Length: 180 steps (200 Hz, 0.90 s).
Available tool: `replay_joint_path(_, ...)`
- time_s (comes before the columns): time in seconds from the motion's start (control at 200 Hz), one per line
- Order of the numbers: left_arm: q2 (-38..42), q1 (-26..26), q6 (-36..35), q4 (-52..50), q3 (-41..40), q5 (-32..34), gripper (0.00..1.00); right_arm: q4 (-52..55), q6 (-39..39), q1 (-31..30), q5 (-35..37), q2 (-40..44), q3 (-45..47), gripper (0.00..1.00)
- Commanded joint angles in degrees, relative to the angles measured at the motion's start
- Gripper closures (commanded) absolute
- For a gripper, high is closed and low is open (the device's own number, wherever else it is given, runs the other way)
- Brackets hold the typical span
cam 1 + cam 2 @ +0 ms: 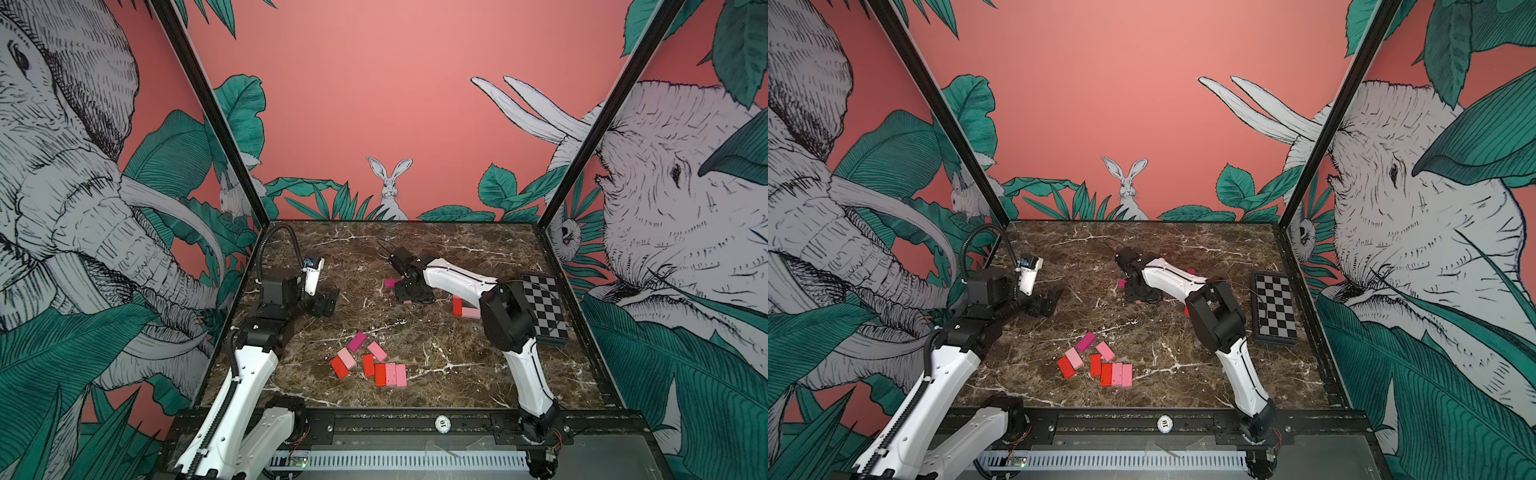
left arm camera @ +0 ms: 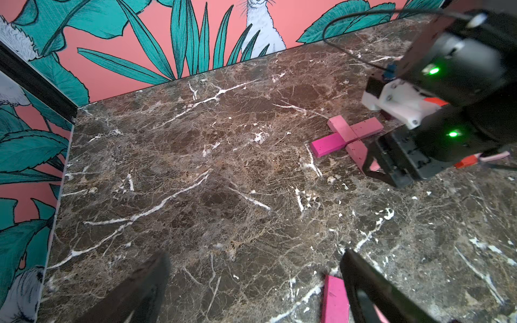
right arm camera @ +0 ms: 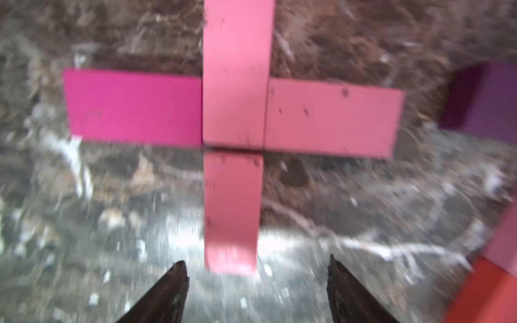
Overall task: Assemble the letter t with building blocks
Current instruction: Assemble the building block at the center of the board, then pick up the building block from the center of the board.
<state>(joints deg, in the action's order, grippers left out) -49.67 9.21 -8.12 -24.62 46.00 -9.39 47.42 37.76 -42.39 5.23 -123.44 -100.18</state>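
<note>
In both top views the left fingers (image 1: 330, 300) (image 1: 1052, 300) hang high over the left side of the table (image 1: 457, 374), well apart from every block. The right fingers (image 1: 409, 293) (image 1: 1140, 293) point down at mid-table and hide most of the build, though a magenta block (image 1: 390, 283) pokes out beside them. Loose blocks (image 1: 370, 365) lie scattered near the front edge. A checkerboard plate (image 1: 544, 307) sits at the right.

Over to the left wrist view: the left fingers (image 2: 358, 265) are spread wide with bare table and part of a magenta block showing between them. Ahead lies a flat cross of blocks (image 2: 347, 134).

Now the right wrist view, a little blurred: the right fingers (image 3: 173, 290) stand apart on either side of the nearest pink block (image 3: 232, 209), clear of it and gripping nothing. A purple block (image 3: 486, 98) lies near the cross.
</note>
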Motion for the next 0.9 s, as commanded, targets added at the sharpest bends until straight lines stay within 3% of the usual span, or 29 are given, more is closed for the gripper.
replay_joint_path(0.0,0.3,-0.2,0.0,-1.5,1.6,0.9,0.03,1.9,-2.6,-1.1,-1.1,8.8,3.8,0.23)
replay_joint_path(0.225,0.1,-0.2,-0.1,-1.9,1.8,1.9,0.03,2.9,-1.5,-5.0,-6.6,21.8,18.2,0.25)
replay_joint_path(0.36,0.2,-0.3,0.0,-1.8,1.6,2.2,0.03,2.0,3.9,-10.2,-7.5,27.5,27.3,0.28)
replay_joint_path(0.545,-0.2,-0.4,0.1,-2.0,2.0,2.1,0.03,-9.0,13.4,-16.5,-10.6,31.0,39.1,0.42)
replay_joint_path(0.895,0.1,-0.4,0.3,-1.8,1.7,2.2,0.03,-11.8,14.2,-23.0,-13.3,23.9,36.8,0.46)
